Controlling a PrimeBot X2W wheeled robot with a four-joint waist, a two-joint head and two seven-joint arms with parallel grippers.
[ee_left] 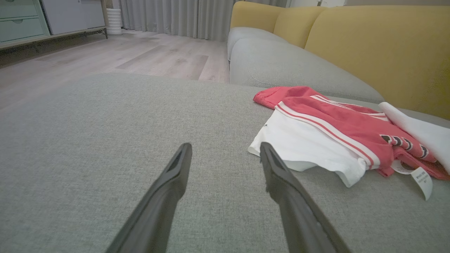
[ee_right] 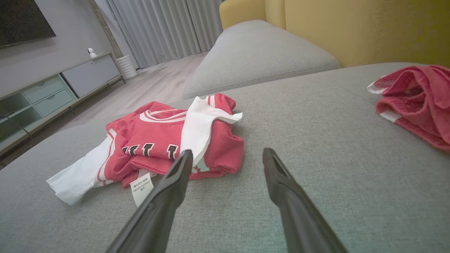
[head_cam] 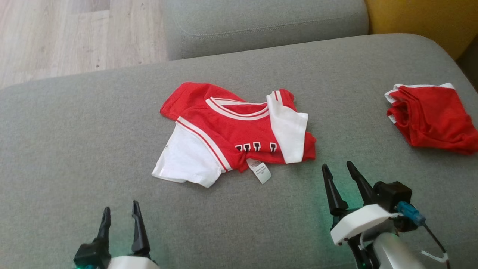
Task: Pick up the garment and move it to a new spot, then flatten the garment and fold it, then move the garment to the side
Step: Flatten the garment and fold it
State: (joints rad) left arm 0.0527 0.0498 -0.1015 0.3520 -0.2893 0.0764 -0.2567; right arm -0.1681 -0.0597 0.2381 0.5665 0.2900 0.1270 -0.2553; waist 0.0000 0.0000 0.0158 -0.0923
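Observation:
A red garment [head_cam: 239, 130] with white sleeves, striped trim and black letters lies crumpled in the middle of the grey cushion [head_cam: 74, 157], its white tag at the front. It also appears in the left wrist view as the garment [ee_left: 337, 130] and in the right wrist view as the garment [ee_right: 165, 140]. My left gripper [head_cam: 120, 211] hovers open near the front edge, left of and below the garment; its fingertips [ee_left: 184, 151] point at bare cushion. My right gripper [head_cam: 338, 167] stands open just right of the garment's lower corner, nothing between its fingers [ee_right: 182, 161].
A second red cloth with white trim [head_cam: 433, 116] lies bunched at the cushion's right edge, also the red cloth [ee_right: 418, 102]. A further grey cushion [head_cam: 261, 22] and yellow backrest [head_cam: 422, 18] lie behind. Wooden floor [head_cam: 74, 33] drops off at the far left.

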